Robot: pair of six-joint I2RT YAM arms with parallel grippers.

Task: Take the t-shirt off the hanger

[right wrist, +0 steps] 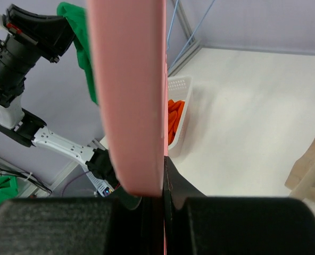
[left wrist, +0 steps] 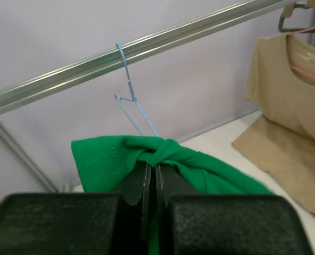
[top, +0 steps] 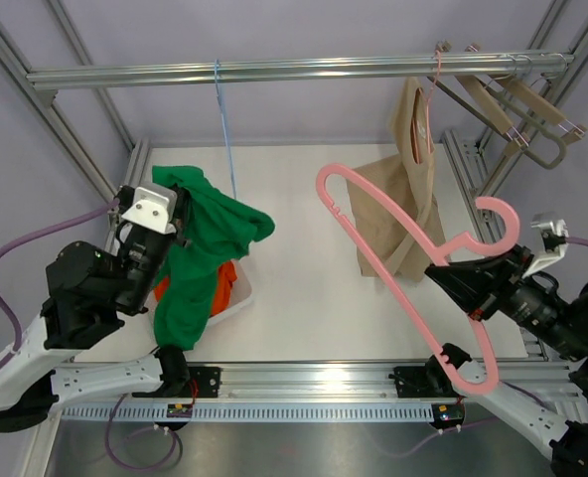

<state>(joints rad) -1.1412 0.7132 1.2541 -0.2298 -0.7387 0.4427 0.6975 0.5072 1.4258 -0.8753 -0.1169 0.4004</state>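
From above: left fingers (top: 183, 214) closed on a bunch of the green t-shirt (top: 200, 268), off any hanger and draped down over a white basket (top: 242, 298) with something orange inside. Right fingers (top: 443, 273) clamped on a bare pink hanger (top: 393, 206), held slantwise over the desk (top: 304, 298). On the aluminium rail (top: 274, 72): a blue wire hanger (top: 224, 129), a beige t-shirt (top: 413, 139), wooden hangers (top: 522, 109) far right.

Left wrist, seen only here: the pinch itself, black left fingers (left wrist: 149, 183) pressed together on a green fold. Blue wire hanger (left wrist: 126, 85) hooked over the rail, wire dropping behind the cloth; touching or not, cannot tell.

Right wrist: pink hanger (right wrist: 128, 95) filling the middle, gripped between the right fingers (right wrist: 171, 183); basket (right wrist: 177, 87) beyond.

White desk, aluminium frame, pale lilac walls.
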